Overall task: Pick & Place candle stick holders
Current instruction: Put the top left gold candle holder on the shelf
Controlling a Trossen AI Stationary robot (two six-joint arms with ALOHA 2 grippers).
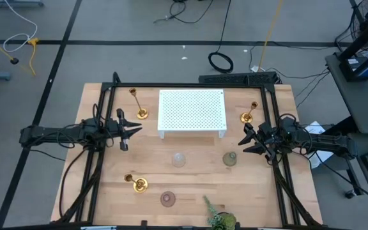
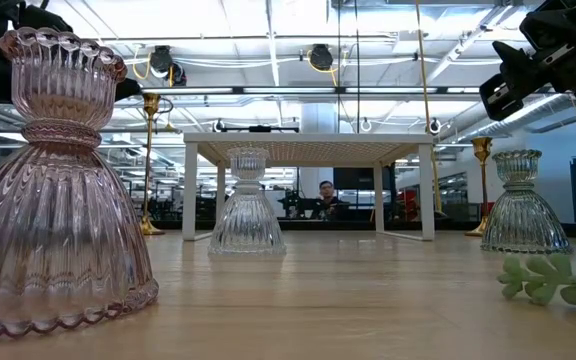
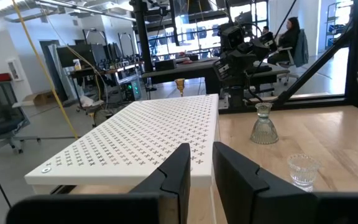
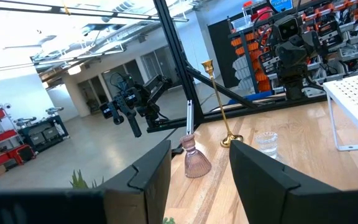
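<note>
Three gold candlesticks stand upright on their round bases: far left (image 1: 138, 105), far right (image 1: 248, 115) and near left (image 1: 136, 183). Three squat glass holders rest on their wide bottoms: clear (image 1: 179, 160), green (image 1: 229, 159) and pink (image 1: 167, 199). My left gripper (image 1: 135, 130) hovers at the table's left, level, fingers (image 3: 178, 171) a narrow gap apart with nothing between. My right gripper (image 1: 244, 139) hovers at the right, open and holding nothing (image 4: 199, 174). In the low view the pink holder (image 2: 63, 190) is nearest.
A white perforated stand (image 1: 191, 110) on short legs fills the far middle of the table. A green leafy sprig (image 1: 217, 217) lies at the near edge. Black frame rails (image 1: 104, 108) run along both sides. Bare wood lies between the stand and the glass holders.
</note>
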